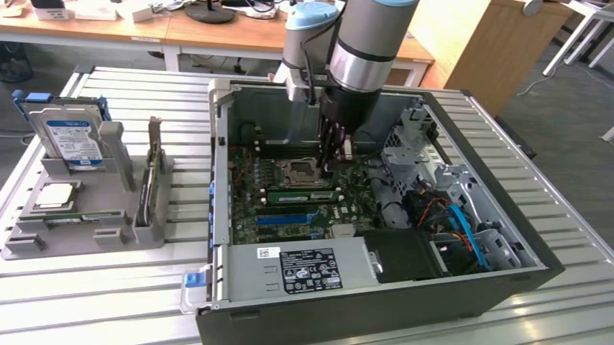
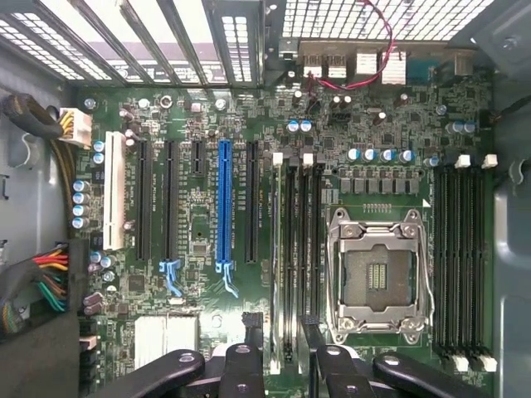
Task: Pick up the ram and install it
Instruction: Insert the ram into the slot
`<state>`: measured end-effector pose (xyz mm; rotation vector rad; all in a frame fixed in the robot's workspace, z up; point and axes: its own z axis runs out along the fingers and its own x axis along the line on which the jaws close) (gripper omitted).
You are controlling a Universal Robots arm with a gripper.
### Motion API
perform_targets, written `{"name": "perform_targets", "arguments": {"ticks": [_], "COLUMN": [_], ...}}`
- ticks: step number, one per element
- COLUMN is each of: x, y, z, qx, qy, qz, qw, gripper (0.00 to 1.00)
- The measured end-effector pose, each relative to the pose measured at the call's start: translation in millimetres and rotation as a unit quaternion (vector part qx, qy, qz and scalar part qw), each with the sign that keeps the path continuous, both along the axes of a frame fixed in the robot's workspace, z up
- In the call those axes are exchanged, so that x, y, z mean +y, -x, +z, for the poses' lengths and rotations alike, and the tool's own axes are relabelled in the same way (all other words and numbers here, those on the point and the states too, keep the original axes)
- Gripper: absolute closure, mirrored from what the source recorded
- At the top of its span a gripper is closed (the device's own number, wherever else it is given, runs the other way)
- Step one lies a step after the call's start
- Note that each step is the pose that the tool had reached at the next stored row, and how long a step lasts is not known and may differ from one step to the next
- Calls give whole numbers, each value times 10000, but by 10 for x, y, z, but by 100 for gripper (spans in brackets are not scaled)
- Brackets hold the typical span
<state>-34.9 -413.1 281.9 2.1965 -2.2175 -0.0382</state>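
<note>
The ram (image 1: 305,194) is a slim green stick standing edge-up in a motherboard slot just beside the CPU socket (image 1: 295,172), inside the open computer case (image 1: 499,280). In the wrist view the ram (image 2: 280,274) shows as a thin pale edge in the slot row next to the CPU socket (image 2: 377,278). My gripper (image 1: 336,158) hangs inside the case above the board, near the socket. Its black fingers (image 2: 241,373) stand apart on either side of the ram's line, and my gripper (image 2: 286,377) is open and holds nothing.
A grey parts tray (image 1: 29,248) at the exterior view's left holds a hard drive (image 1: 72,140), a CPU chip (image 1: 56,195) and an upright expansion card (image 1: 149,190). Drive cages and cables (image 1: 451,215) crowd the case's other side. Blue and black card slots (image 2: 222,203) lie beside the memory slots.
</note>
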Motion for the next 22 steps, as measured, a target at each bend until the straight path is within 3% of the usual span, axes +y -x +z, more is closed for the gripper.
{"name": "perform_targets", "arguments": {"ticks": [15,22], "x": [0,0], "y": [-1,-1], "z": [176,149], "qx": [0,0], "qy": [0,0], "qz": [0,0], "qw": [10000,10000], "gripper": [69,69]}}
